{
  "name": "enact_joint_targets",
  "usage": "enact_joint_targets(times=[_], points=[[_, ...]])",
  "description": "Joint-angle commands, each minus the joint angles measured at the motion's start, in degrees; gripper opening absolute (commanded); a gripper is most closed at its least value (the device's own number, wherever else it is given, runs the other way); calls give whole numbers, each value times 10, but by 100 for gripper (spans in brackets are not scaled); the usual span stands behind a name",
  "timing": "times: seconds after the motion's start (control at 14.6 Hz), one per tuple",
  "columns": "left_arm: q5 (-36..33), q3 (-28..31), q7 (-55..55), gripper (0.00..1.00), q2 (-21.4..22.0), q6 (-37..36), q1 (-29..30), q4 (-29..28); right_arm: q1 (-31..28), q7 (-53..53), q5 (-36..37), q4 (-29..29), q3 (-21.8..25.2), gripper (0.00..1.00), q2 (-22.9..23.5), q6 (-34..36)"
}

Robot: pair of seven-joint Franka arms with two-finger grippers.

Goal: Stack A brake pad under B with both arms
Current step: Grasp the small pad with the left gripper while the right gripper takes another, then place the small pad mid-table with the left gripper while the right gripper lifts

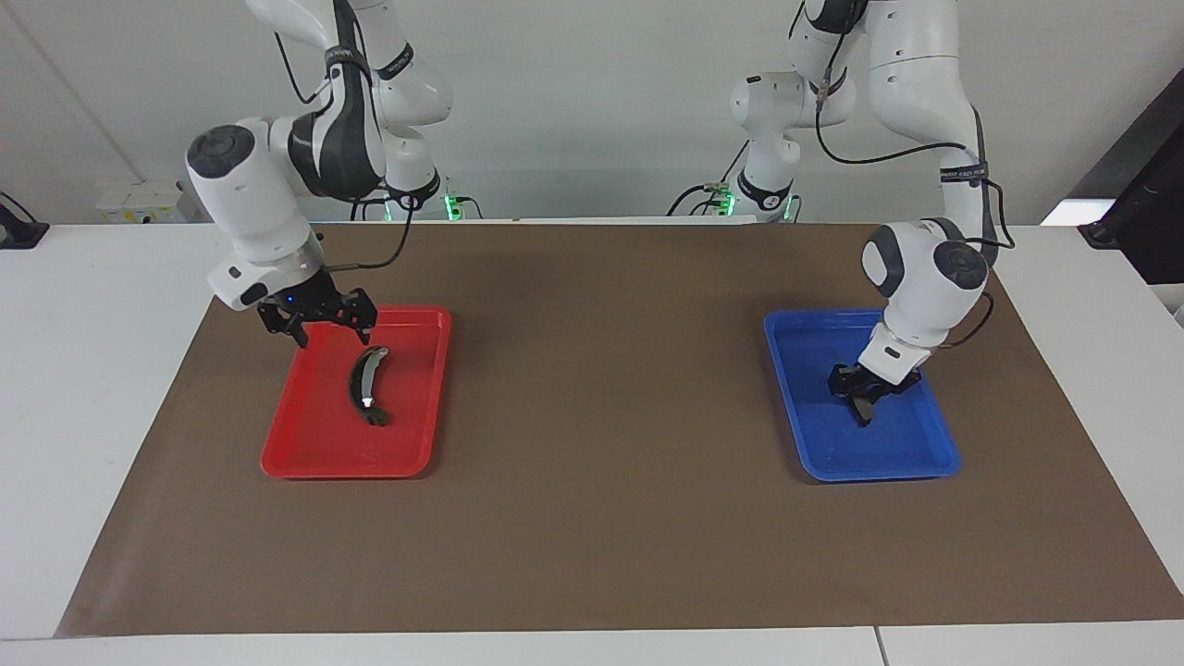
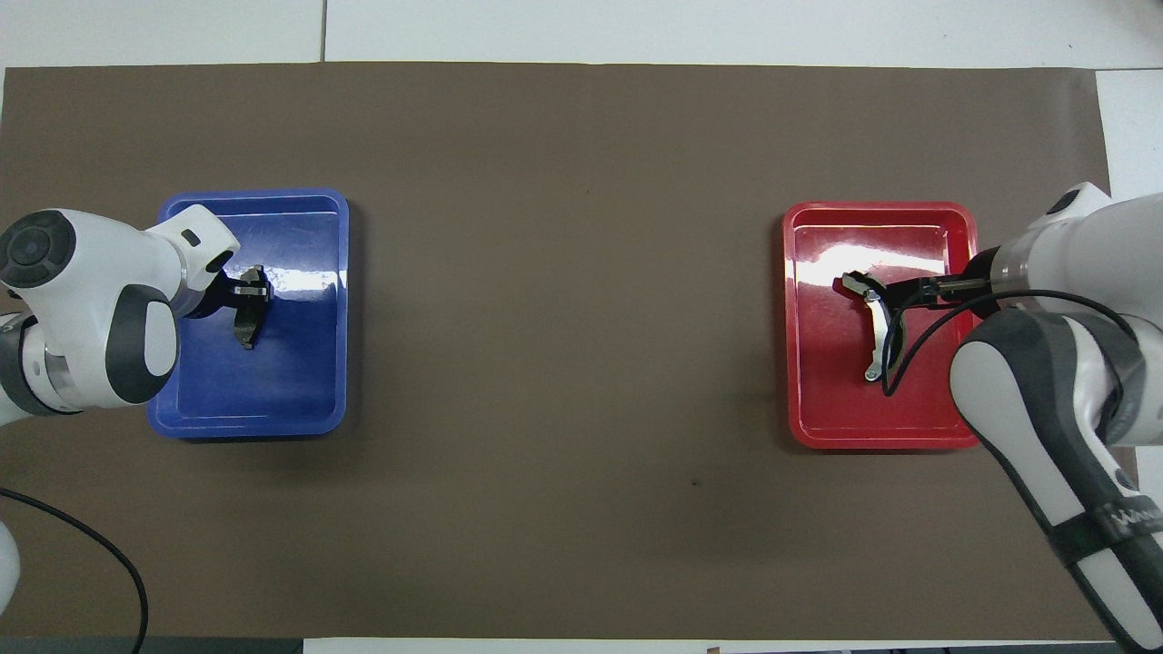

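A brake pad [image 1: 864,404] [image 2: 247,320]: short dark grey piece, in the blue tray [image 1: 911,462] [image 2: 300,400], about mid-tray, toward the left arm's end of the table. The left gripper [image 1: 860,393] [image 2: 247,292] is down in the tray right on it, fingers closed against the pad, pinching it. From the facing view the pad shows only as a dark sliver under the fingertips, so whether it is lifted off the tray floor or resting on it cannot be told.

B [image 1: 364,386] [image 2: 878,331]: longer curved black pad with a shiny silvery edge, lying flat in the red tray [image 1: 314,453] [image 2: 818,400], roughly centre of it, toward the right arm's end of the table. Its long axis runs nearer-to-farther from the robots, curve bowed.

The right gripper [image 1: 319,324] [image 2: 895,292] hangs over the red tray's middle, above and beside the farther end of B, raised, not touching it in the facing view. Fingers spread apart, nothing between them. A black cable from the right arm loops across B in the overhead view.

The two trays sit well apart at opposite ends of the brown mat [image 1: 601,416] [image 2: 563,363], bare mat between them. The mat covers a white table [image 1: 92,370] [image 2: 727,27].
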State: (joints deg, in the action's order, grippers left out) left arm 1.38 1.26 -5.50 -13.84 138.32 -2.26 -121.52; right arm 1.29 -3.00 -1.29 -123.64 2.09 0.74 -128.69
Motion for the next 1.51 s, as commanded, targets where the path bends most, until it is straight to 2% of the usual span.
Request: enact_joint_targets(times=[0.0,0.27,0.48,0.62,0.68,0.75,0.82,0.96,1.03,1.16,1.44], points=[[-1,-2,-12,1,16,-26,9,1,-10,-44,-15,-67,-3,100,13,-102],[6,-6,-4,1,29,-92,-24,62,-10,-60,-15,-73,-4,100,72,-142],[25,-6,19,1,22,-109,-94,109,-11,-82,-15,-72,-4,100,76,-140],[27,-4,78,1,19,-102,-162,116,-10,-81,-15,-72,-4,99,76,-139],[27,-4,117,1,19,-97,-195,117,-10,-81,-15,-72,-3,95,76,-139],[27,-4,159,1,19,-89,-225,117,-10,-82,-15,-72,-3,87,76,-139],[27,-4,189,1,17,-77,-250,117,-10,-82,-15,-72,-3,71,76,-138],[27,-4,218,1,-3,-52,-287,117,-9,-76,-15,-72,-3,21,76,-133],[27,-4,239,1,-15,-36,-302,118,-9,-74,-15,-70,-3,0,77,-127],[27,-4,290,1,-46,-2,-336,118,-9,-73,-15,-61,-3,0,78,-116],[27,-6,329,2,-68,18,-366,113,-4,-45,-15,0,-3,0,73,-19]])
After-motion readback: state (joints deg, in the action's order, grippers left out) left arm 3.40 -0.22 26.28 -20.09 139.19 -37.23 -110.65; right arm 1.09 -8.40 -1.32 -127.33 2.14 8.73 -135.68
